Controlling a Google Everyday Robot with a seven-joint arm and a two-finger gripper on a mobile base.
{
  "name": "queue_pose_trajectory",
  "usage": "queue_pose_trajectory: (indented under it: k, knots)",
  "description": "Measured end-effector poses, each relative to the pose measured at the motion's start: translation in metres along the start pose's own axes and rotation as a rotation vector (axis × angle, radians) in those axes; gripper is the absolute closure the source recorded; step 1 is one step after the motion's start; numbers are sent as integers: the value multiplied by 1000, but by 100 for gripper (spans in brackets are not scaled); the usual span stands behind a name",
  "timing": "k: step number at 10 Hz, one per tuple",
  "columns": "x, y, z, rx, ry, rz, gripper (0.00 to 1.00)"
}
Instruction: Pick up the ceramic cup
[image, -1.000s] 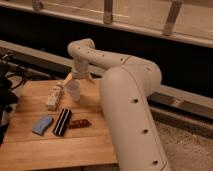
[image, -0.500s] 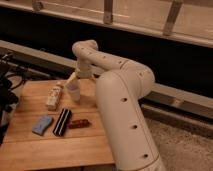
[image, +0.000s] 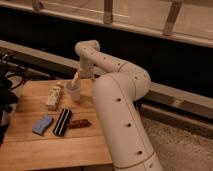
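Nearest the camera, the robot arm (image: 122, 115) fills the lower right: a thick, smooth, glossy cream-white shell with rounded joints and small dark dots along its side. It rises from about 5 o'clock, bends at a bulky elbow, then narrows and reaches back toward 11 o'clock.

To its left lies the wooden table (image: 55, 147), a pale butcher-block top with visible plank seams and a warm matte grain. Close to its front, at about 8 o'clock, rests a soft-looking blue pad (image: 42, 125) with rounded corners. Just beside it, to the right, is a flat dark rectangular bar (image: 62, 122) with pale stripes along its length, and touching or almost touching that, a small reddish-brown wrapped piece (image: 80, 123), glossy and crinkled.

Farther back, at about 10 o'clock, a white rectangular carton (image: 54, 96) lies tilted on the wood. Just right of it stands the ceramic cup (image: 73, 93), small, plain white and smooth, upright, narrowing toward its base. The gripper (image: 77, 81) hangs directly over the cup's rim, pale beige fingers pointing down at it; whether it is grasping the cup or released I cannot tell. The carton crowds the cup's left side, and the arm's own bulk crowds its right.

At the far left edge, dark cables and equipment (image: 7, 85) sit beside the table. Beyond everything runs a long dark wall with a pale ledge and metal railing posts (image: 107, 11) above it.
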Motion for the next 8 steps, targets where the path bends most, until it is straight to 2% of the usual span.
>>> queue_pose_trajectory:
  k: [2, 5, 7, 8]
  knots:
    - [6, 4, 6, -1, 0, 0, 55]
    - [-2, 3, 7, -2, 3, -12, 86]
    - [1, 9, -9, -5, -2, -20, 98]
    - [1, 11, -25, -11, -6, -30, 99]
